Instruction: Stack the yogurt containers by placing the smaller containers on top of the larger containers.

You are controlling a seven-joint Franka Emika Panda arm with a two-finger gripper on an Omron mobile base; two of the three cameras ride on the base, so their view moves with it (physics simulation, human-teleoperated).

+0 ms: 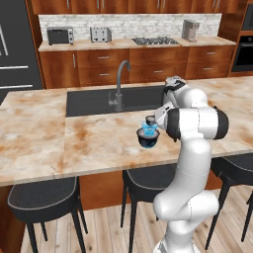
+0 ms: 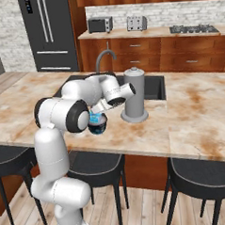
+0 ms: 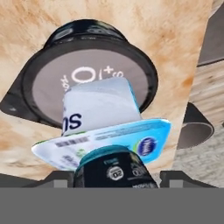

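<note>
The big tub (image 1: pixel 147 139) sits on the surface (image 1: pixel 89 138), near its front edge. The middle cup (image 1: pixel 148 130) stands on top of the tub, and the tiny cup (image 3: pixel 114 168) stands on top of the middle cup. The tool (image 3: pixel 113 175) is right over the stack. The tall can (image 2: pixel 133 95) stands on the surface just to the right of the stack. The sink (image 1: pixel 94 101) is set into the surface behind the stack, with the tap (image 1: pixel 119 84) at its front rim. Stools (image 1: pixel 44 200) stand on the floor under the front edge.

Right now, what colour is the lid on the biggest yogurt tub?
Pale grey with white lettering, on the dark navy tub; the hand view shows it best.
</note>
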